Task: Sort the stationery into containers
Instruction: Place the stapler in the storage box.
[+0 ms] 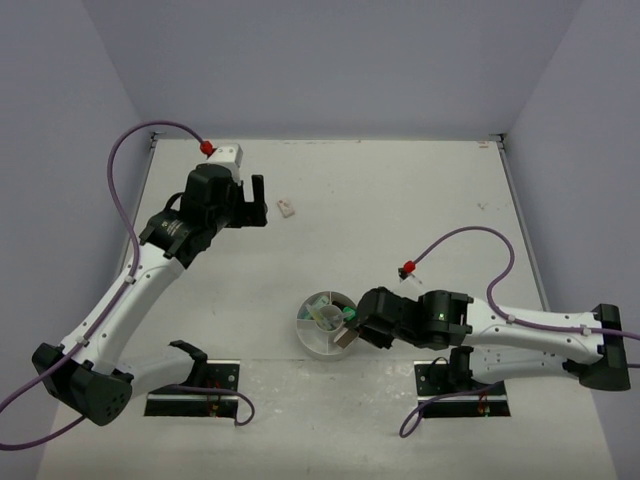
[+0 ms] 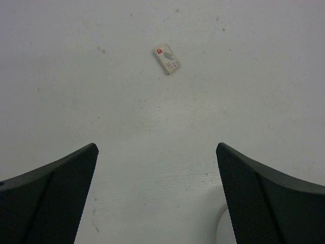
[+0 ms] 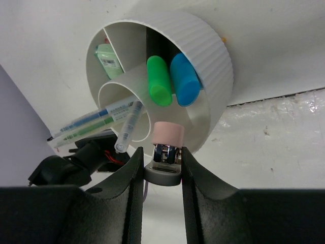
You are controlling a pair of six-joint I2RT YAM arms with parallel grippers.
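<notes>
Two grippers: one spread wide, one clamped on stationery.
Left gripper: jaws fully apart and holding nothing, above the bare table.
Loose eraser: small and whitish, in a printed sleeve with a red mark. It lies flat at 12 o'clock of the left fingers, well apart from them.
Right gripper: narrowed onto a pink highlighter, pinching its shiny body. The pink cap is at the rim of the dish.
Dish: round and white with a ribbed wall, toward the table's 6 o'clock edge. The right gripper is at its 3 o'clock side in the top view.
Wedges: a green highlighter and a blue highlighter lie side by side. A second eraser sits in a neighbouring wedge.
Centre cup: thin pens lean out toward 8 o'clock in the right wrist view.
</notes>
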